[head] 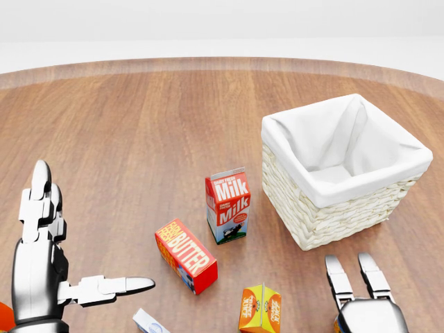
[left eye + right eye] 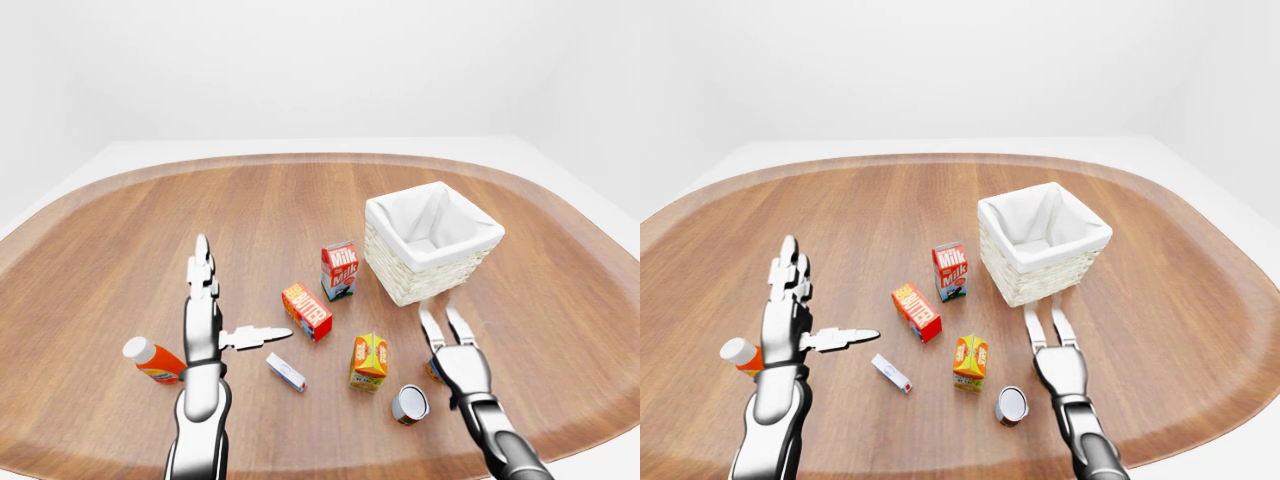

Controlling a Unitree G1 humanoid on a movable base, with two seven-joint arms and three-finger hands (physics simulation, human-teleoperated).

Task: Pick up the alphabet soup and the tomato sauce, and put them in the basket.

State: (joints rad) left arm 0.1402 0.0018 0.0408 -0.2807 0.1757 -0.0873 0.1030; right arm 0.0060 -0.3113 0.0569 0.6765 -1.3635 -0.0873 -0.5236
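The wooden table [image 2: 120,230] carries a basket [image 2: 405,280], 3 cartons and 1 can [image 2: 409,404].

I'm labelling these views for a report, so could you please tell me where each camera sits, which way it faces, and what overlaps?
Left-eye view: on the head, looking down over the wooden table; both arms show, left hand and right hand open.
Head view: on the head, framed tighter on the basket, milk carton and butter box; only the hands show.
Right-eye view: beside the left eye, nearly the same picture, with a can lying by the right hand.
Shared: basket, milk carton, butter box and both hands.
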